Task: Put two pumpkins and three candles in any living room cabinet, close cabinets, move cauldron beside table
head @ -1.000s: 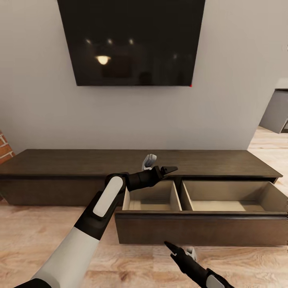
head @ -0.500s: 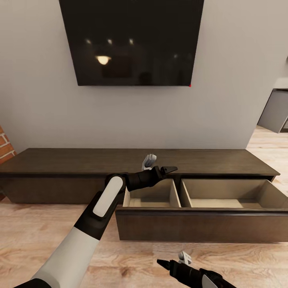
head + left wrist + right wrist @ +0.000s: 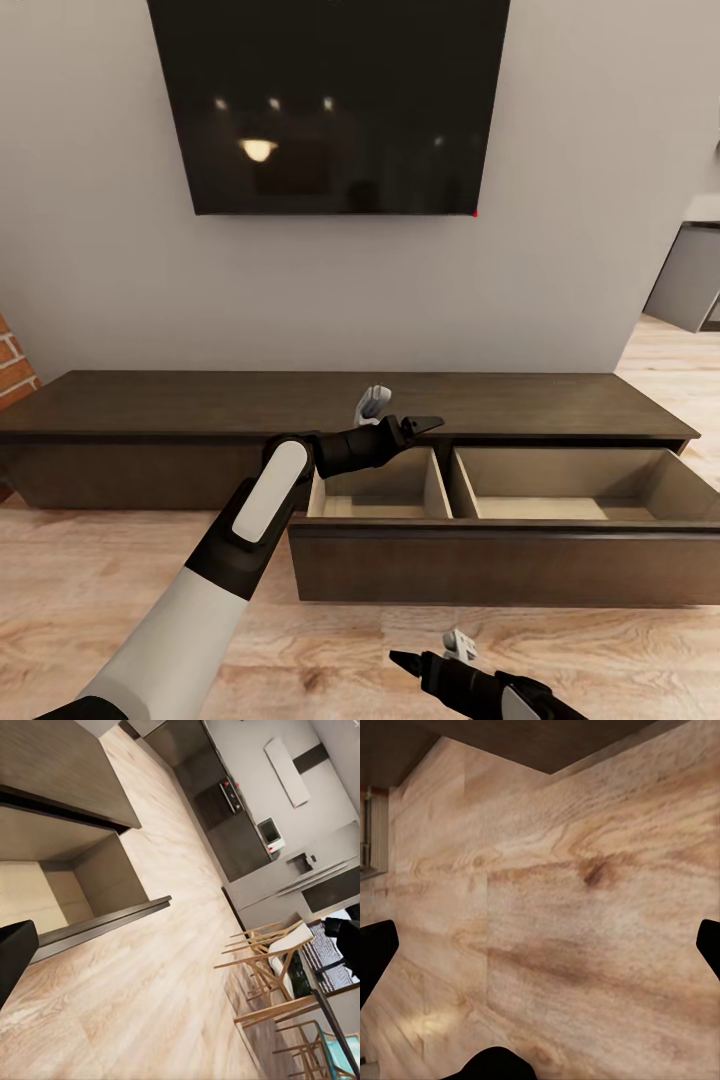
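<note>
Right gripper (image 3: 432, 662) dropped back to 6 o'clock, jaws spread, empty; left gripper (image 3: 395, 412) spread over open drawer (image 3: 520, 500); we hold nothing.

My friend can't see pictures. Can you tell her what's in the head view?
A long dark-brown cabinet stands under a wall TV, its pull-out drawer open, two beige compartments empty. The left claw hovers open above it; the right claw hangs over the wood floor.
</note>
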Controlling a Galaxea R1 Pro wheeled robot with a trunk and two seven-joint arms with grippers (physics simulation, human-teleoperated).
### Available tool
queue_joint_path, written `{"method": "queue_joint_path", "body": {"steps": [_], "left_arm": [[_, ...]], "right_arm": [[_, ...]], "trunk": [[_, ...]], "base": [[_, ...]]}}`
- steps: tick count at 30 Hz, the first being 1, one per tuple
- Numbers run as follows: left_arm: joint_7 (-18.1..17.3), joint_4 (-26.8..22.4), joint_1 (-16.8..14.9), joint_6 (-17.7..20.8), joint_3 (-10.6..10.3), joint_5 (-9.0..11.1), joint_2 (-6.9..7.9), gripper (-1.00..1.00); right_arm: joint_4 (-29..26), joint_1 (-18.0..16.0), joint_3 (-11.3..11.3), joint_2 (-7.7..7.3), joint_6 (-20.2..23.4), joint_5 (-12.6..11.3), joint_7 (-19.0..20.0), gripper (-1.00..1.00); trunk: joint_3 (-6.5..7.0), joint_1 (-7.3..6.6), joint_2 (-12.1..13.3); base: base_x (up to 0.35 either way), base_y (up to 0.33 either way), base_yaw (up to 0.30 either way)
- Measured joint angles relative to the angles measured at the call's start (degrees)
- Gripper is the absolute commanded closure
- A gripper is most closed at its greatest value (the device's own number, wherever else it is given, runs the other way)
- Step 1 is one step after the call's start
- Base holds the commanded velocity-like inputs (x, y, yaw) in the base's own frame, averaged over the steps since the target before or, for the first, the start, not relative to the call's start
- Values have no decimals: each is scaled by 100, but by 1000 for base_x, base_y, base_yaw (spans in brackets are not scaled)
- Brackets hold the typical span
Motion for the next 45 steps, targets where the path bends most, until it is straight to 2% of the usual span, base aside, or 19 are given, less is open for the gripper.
{"method": "queue_joint_path", "body": {"steps": [15, 27, 35, 45], "left_arm": [[8, 7, 0, 0, 0, -23, 0, -100], [14, 9, 0, 0, 0, -21, 0, -100], [10, 9, 0, 0, 8, -21, 6, -100], [18, 9, 0, 0, 1, -28, 3, -100]], "right_arm": [[-2, -1, 1, 1, 9, 9, -46, -100], [-71, -6, 29, 42, 37, 8, -324, -100], [-81, -7, 30, 45, 39, 8, -354, -100], [-113, -8, 31, 46, 32, 16, -351, -100]], "trunk": [[107, 0, 0], [377, -31, 16], [554, -52, 26], [536, -49, 27]], "base": [[0, 0, 0], [0, 0, 0], [0, 0, 0], [-78, 0, 0]]}}
